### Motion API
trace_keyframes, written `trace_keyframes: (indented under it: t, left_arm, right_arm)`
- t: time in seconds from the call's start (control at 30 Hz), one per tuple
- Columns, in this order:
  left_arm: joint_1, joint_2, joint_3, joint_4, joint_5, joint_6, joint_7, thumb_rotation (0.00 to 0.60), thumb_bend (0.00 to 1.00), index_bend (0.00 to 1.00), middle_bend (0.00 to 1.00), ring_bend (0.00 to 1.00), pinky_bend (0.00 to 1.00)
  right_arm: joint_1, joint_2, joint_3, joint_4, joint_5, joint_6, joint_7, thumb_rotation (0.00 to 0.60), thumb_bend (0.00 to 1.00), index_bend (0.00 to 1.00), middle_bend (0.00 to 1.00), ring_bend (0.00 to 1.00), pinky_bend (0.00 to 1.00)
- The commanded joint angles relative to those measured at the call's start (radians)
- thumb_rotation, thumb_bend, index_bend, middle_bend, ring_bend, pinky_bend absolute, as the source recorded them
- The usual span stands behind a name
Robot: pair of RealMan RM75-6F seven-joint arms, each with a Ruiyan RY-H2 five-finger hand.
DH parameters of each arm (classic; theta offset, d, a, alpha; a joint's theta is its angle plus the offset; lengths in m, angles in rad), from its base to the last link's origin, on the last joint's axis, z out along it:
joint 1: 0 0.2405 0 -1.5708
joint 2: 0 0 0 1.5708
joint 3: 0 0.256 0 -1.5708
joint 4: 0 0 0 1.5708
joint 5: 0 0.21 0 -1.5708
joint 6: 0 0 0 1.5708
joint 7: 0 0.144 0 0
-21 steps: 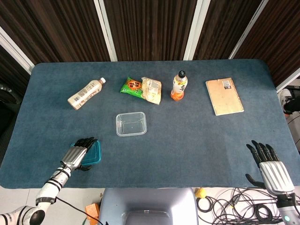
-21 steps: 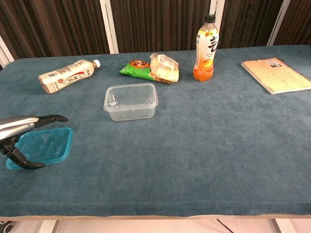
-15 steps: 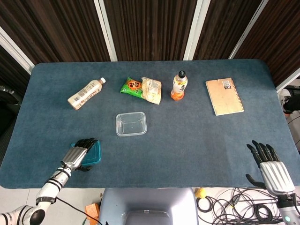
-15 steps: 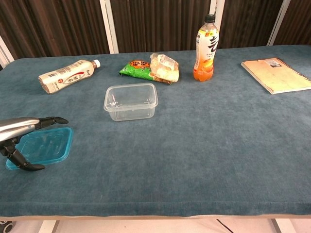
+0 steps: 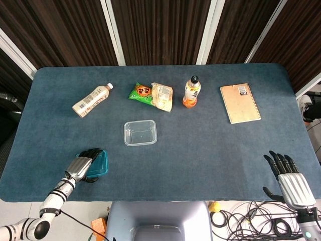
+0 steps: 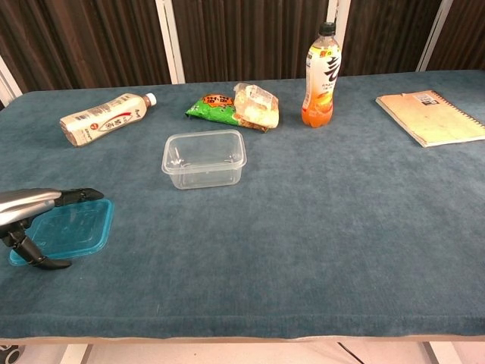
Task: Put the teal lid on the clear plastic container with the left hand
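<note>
The left hand (image 6: 34,220) hovers unclenched over the teal lid (image 6: 72,227), ungrasped; the clear plastic container (image 6: 203,158) sits beyond, uncovered.

A table (image 5: 210,150) covered in dark blue-teal felt fills most of the head view. Behind it, along the top of the frame, runs a wall of dark brown ribbed panels (image 5: 160,27) split by white strips (image 5: 113,30). At lower right, black cables (image 5: 246,218) lie tangled on a pale floor.
</note>
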Motion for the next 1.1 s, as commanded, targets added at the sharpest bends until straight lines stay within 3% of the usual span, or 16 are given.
trace_keyframes:
  t: [0.03, 0.37, 0.5, 0.6, 0.83, 1.1]
  left_arm:
    - [-0.001, -0.005, 0.004, 0.008, -0.007, -0.002, 0.005, 0.6, 0.21, 0.01, 0.21, 0.19, 0.19]
    - [0.008, -0.032, 0.012, 0.051, 0.036, 0.038, -0.008, 0.6, 0.25, 0.13, 0.64, 0.61, 0.39]
    - [0.025, -0.019, 0.008, 0.049, 0.097, 0.098, -0.053, 0.6, 0.27, 0.18, 0.73, 0.7, 0.5]
    - [0.035, 0.007, 0.001, 0.03, 0.13, 0.136, -0.079, 0.6, 0.28, 0.19, 0.76, 0.74, 0.55]
    - [0.035, 0.058, -0.037, -0.024, 0.166, 0.18, -0.144, 0.6, 0.28, 0.19, 0.75, 0.74, 0.56]
    - [-0.049, 0.11, -0.153, -0.169, 0.126, 0.129, -0.215, 0.6, 0.28, 0.19, 0.75, 0.74, 0.56]
  right_arm:
    - [0.001, 0.0, 0.0, 0.0, 0.001, -0.002, -0.002, 0.6, 0.18, 0.0, 0.0, 0.0, 0.02]
    - [0.001, -0.002, 0.0, -0.001, 0.003, -0.004, -0.006, 0.6, 0.18, 0.0, 0.0, 0.0, 0.02]
    - [0.001, -0.001, -0.001, -0.001, 0.003, -0.005, -0.006, 0.6, 0.18, 0.0, 0.0, 0.0, 0.02]
    - [0.002, -0.003, -0.002, -0.001, 0.002, -0.007, -0.007, 0.6, 0.18, 0.0, 0.0, 0.0, 0.02]
    - [0.001, -0.001, -0.003, -0.004, -0.003, -0.004, -0.004, 0.6, 0.18, 0.0, 0.0, 0.0, 0.02]
    - [0.003, 0.009, -0.002, -0.003, -0.004, -0.006, 0.023, 0.6, 0.18, 0.0, 0.0, 0.0, 0.02]
